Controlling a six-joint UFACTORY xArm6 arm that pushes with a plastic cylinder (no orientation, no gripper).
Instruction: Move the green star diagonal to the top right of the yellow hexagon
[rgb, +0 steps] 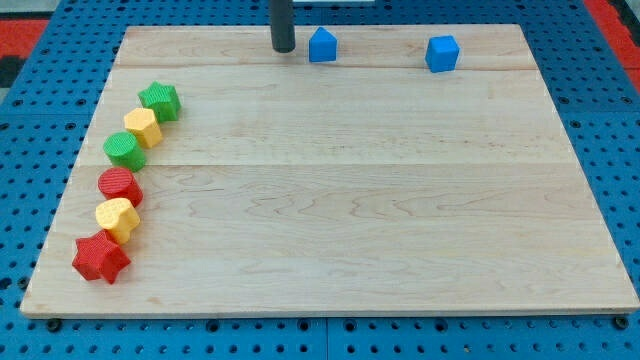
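The green star (160, 100) lies near the board's left edge, at the upper end of a curved row of blocks. The yellow hexagon (142, 126) sits just below and left of it, touching it. My tip (283, 48) rests on the board near the view's top, far to the right of the green star and just left of a blue block (322, 45).
Below the hexagon the row continues with a green round block (124, 150), a red round block (120, 186), a yellow block (116, 218) and a red star (100, 258). A blue cube (442, 53) sits at the view's top right. The wooden board (350, 220) lies on a blue pegboard.
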